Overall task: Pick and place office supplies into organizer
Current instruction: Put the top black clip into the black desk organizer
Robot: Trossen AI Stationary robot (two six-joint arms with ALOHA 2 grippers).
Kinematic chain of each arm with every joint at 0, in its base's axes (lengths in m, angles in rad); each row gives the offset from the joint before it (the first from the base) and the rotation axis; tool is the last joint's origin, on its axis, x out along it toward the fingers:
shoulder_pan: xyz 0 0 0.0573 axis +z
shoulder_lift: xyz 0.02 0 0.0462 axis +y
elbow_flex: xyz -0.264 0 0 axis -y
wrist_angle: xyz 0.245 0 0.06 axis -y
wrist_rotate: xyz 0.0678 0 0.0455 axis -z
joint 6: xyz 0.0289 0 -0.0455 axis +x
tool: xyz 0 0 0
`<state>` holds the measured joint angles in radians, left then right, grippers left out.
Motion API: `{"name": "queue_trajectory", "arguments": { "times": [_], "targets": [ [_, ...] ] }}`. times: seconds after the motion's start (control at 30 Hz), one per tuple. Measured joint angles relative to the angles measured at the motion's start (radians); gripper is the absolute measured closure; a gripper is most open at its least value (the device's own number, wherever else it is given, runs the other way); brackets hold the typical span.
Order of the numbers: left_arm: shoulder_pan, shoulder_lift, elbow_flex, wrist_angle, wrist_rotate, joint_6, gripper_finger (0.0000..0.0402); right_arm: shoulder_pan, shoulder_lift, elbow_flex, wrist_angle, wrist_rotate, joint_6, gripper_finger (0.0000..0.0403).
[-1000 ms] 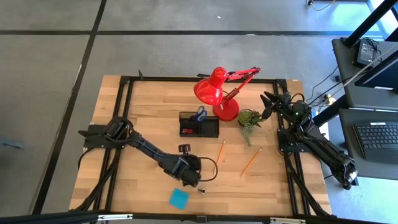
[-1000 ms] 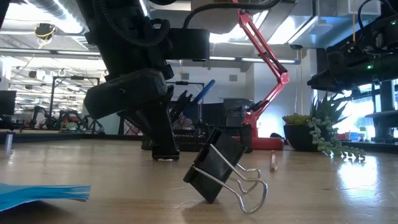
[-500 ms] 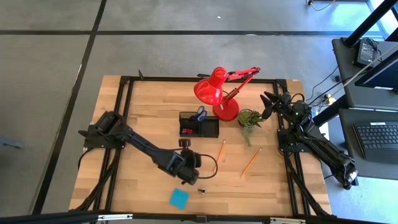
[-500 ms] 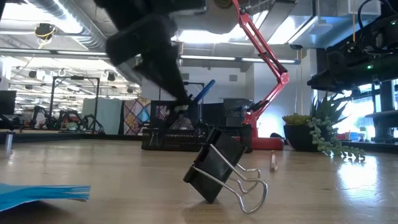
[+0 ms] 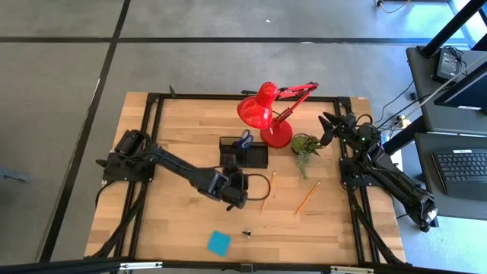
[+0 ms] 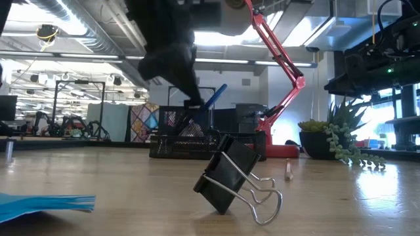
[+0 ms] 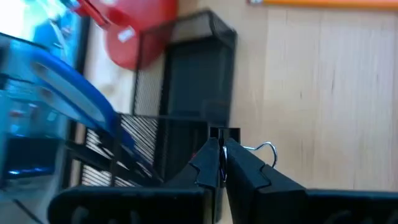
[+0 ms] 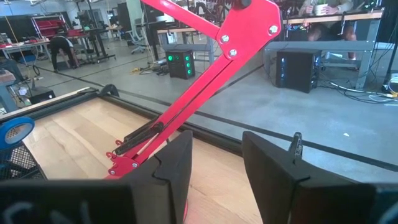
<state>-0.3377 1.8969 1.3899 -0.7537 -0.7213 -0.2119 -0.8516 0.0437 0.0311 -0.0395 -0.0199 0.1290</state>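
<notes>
The black mesh organizer [image 5: 254, 157] stands mid-table with blue-handled scissors [image 5: 243, 139] upright in it and a red eraser [image 5: 228, 160]. My left gripper [image 5: 228, 165] hovers above its near left corner, slanting down, shut on a small black binder clip [image 7: 225, 133]. A second black clip [image 6: 231, 178] lies on the wood near the front edge, beside a blue sticky-note pad [image 5: 219, 242]. Two orange pencils [image 5: 307, 196] [image 5: 265, 195] lie right of the organizer. My right gripper [image 8: 214, 168] waits open at the far right. My left gripper pinches the small clip between its two fingertips [image 7: 208, 163]. The clip's black body [image 7: 225, 134] shows just past the tips and a wire loop [image 7: 267, 148] sticks out to one side. The clip is lifted clear of the table, in front of the organizer's mesh wall.
A red desk lamp [image 5: 262, 110] stands just behind the organizer, its arm reaching to the right. A small green potted plant [image 5: 304, 144] stands next to the lamp's base. Bare wood lies left of the organizer and along the front.
My left gripper has risen off the table and gone toward the far edge, up to the organizer's near left corner, rolling somewhat, still shut on the small clip. The clip and the pad near the front edge have stayed put.
</notes>
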Motion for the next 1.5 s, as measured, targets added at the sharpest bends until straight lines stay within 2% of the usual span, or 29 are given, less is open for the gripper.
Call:
{"name": "queue_trajectory", "arguments": {
  "times": [0.1,0.33,0.43,0.53,0.67,0.77,0.87,1.03,1.13,1.27,1.4,1.5],
  "targets": [
    [0.035,0.000,0.000,-0.048,0.050,-0.014,0.0397,0.000,0.000,0.000,0.000,0.000,-0.003,0.0258],
    [0.079,0.000,0.000,-0.074,0.065,-0.037,0.0398,0.000,0.000,0.000,0.000,0.000,-0.004,0.0258],
    [0.083,-0.007,-0.011,-0.094,0.114,-0.037,0.0398,0.000,0.000,0.000,0.000,0.000,-0.006,0.0258],
    [0.092,-0.042,-0.053,-0.088,0.183,-0.048,0.0398,0.000,0.000,0.000,0.000,0.000,-0.007,0.0258],
    [0.093,-0.130,-0.125,-0.053,0.207,-0.074,0.0398,0.000,0.000,0.000,0.000,0.000,-0.007,0.0258],
    [0.092,-0.230,-0.198,0.036,0.217,-0.077,0.0398,0.000,0.000,0.000,0.000,0.000,-0.007,0.0258],
    [0.098,-0.334,-0.286,0.165,0.273,-0.039,0.0398,0.000,0.000,0.000,0.000,0.000,-0.009,0.0258],
    [0.163,-0.480,-0.453,0.400,0.462,-0.003,0.0398,0.000,0.000,0.000,0.000,0.000,-0.007,0.0258],
    [0.211,-0.540,-0.539,0.483,0.536,-0.001,0.0398,0.000,0.000,0.000,0.000,0.000,-0.007,0.0258],
    [0.282,-0.573,-0.645,0.581,0.590,0.000,0.0398,0.000,0.000,0.000,0.002,0.000,-0.021,0.0258],
    [0.344,-0.572,-0.744,0.770,0.677,0.045,0.0398,0.000,0.000,-0.004,0.016,0.000,-0.062,0.0258],
    [0.373,-0.567,-0.798,0.897,0.705,0.056,0.0398,0.000,0.000,-0.004,0.016,0.000,-0.077,0.0258]
  ]
}}
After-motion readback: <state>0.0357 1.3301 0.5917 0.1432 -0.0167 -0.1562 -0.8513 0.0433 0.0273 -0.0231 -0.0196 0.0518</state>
